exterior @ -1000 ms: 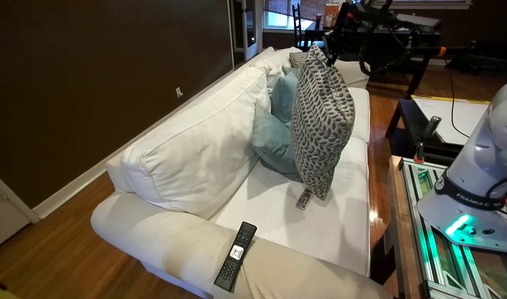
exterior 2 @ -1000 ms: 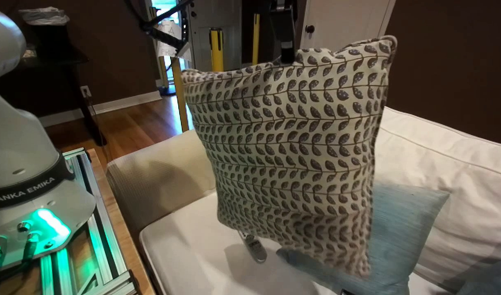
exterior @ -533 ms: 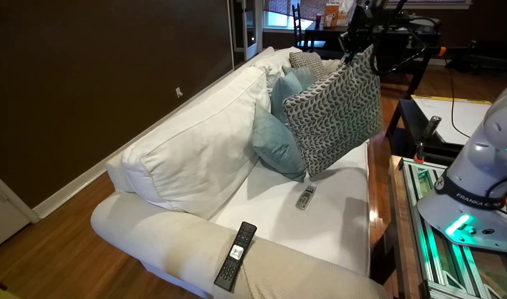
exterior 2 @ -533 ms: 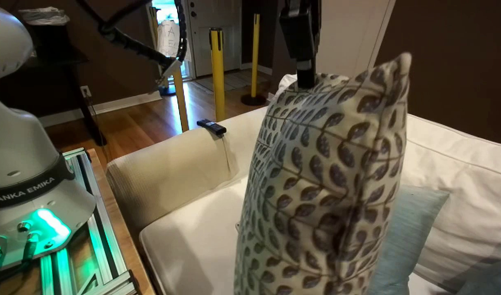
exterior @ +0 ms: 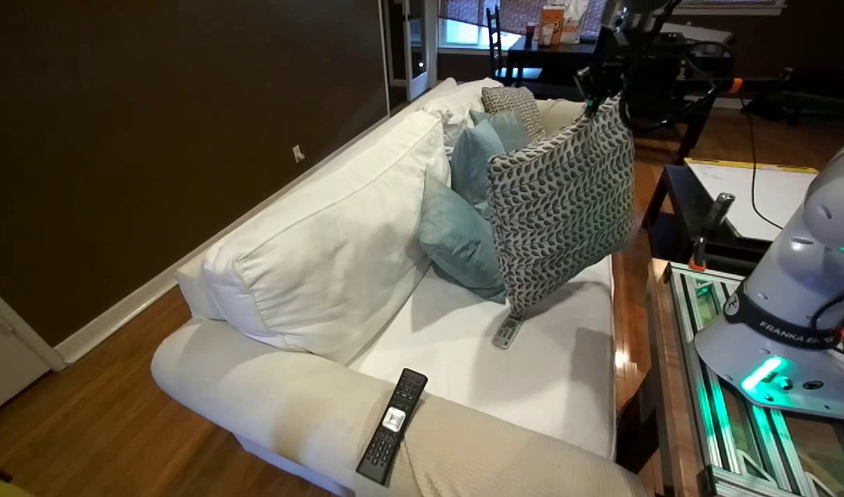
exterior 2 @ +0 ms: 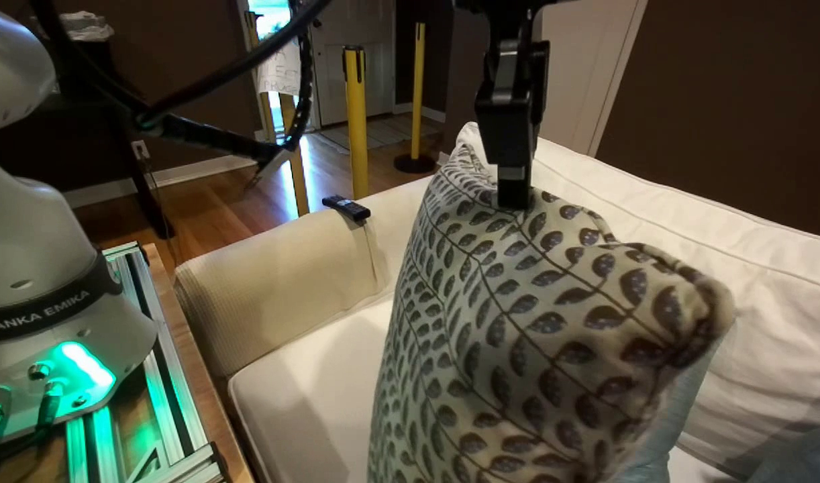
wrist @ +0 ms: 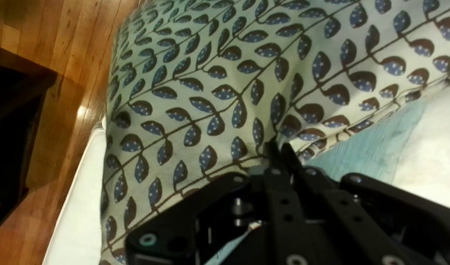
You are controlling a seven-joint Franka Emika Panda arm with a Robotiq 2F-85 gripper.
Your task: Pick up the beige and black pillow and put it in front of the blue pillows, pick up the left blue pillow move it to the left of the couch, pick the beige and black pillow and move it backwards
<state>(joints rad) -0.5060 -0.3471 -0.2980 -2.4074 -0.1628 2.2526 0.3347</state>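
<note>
The beige and black pillow, leaf-patterned, shows in both exterior views [exterior: 563,207] [exterior 2: 490,322] and the wrist view [wrist: 195,103]. My gripper [exterior: 591,107] [exterior 2: 514,194] [wrist: 280,147] is shut on its top edge. The pillow hangs tilted over the seat of the white couch [exterior: 491,400] [exterior 2: 316,402]. I cannot tell whether its lower corner touches the seat. Behind it, the near blue pillow [exterior: 460,238] leans on the back cushion; it is partly hidden in an exterior view [exterior 2: 685,396] and the wrist view [wrist: 365,151]. More blue pillow surfaces [exterior: 474,155] lie farther along the couch.
A grey remote [exterior: 507,335] lies on the seat by the pillow's lower corner. A black remote [exterior: 392,424] [exterior 2: 346,208] lies on the couch arm. Another patterned pillow [exterior: 513,103] leans at the far end. The robot's base table [exterior: 660,310] stands along the couch front.
The held pillow has turned and swung away from the couch back toward the front edge. Over the last half second my gripper and the pillow have come down; the lower corner overlaps the grey remote.
</note>
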